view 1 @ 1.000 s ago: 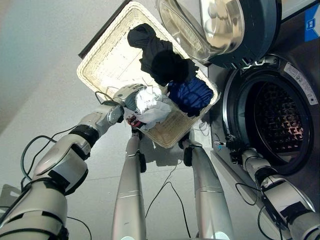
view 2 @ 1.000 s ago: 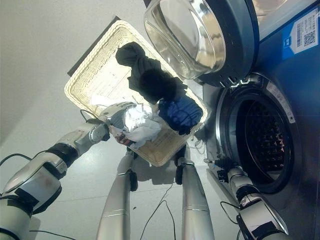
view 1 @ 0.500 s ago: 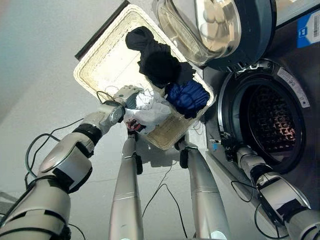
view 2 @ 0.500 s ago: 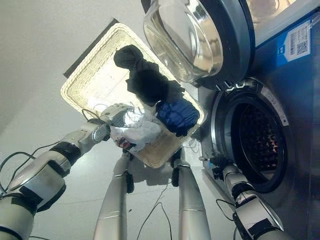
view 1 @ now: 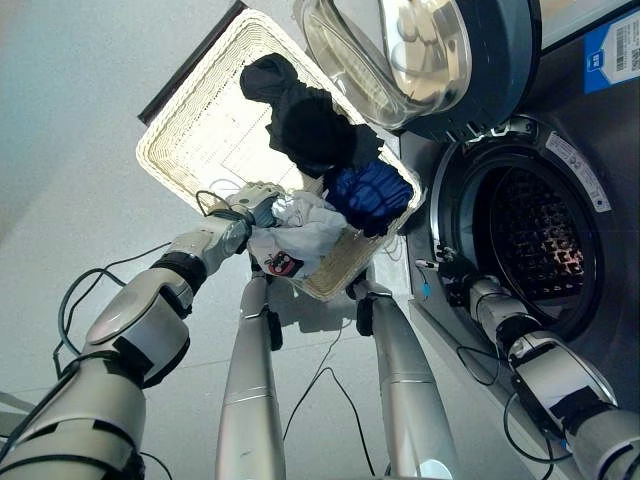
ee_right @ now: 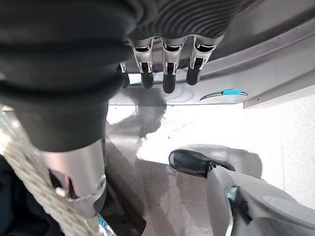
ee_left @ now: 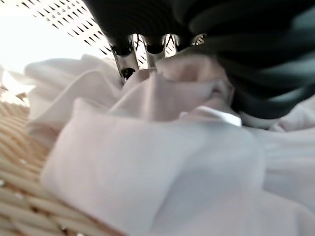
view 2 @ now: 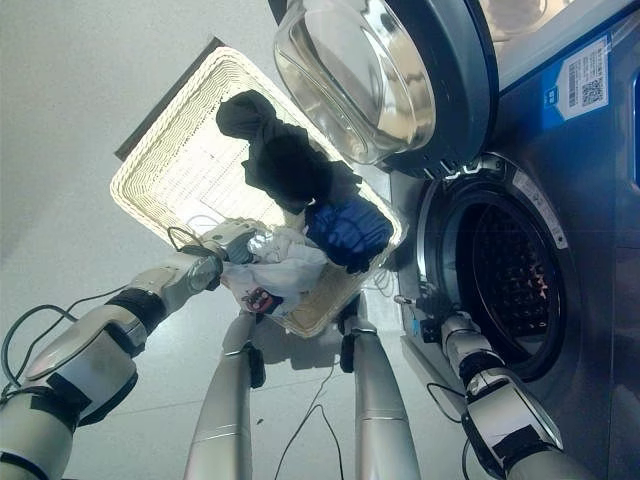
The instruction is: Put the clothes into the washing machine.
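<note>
Under my left hand (view 1: 255, 200) the fingers (ee_left: 127, 61) curl into the white cloth (view 1: 300, 232) in the basket (view 2: 170, 170), bunching it to lift. My right hand (ee_right: 165, 64), fingers relaxed and holding nothing, waits by the drum (view 1: 535, 240).

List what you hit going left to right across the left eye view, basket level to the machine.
left hand → white garment → blue garment → right hand → washing machine drum opening
</note>
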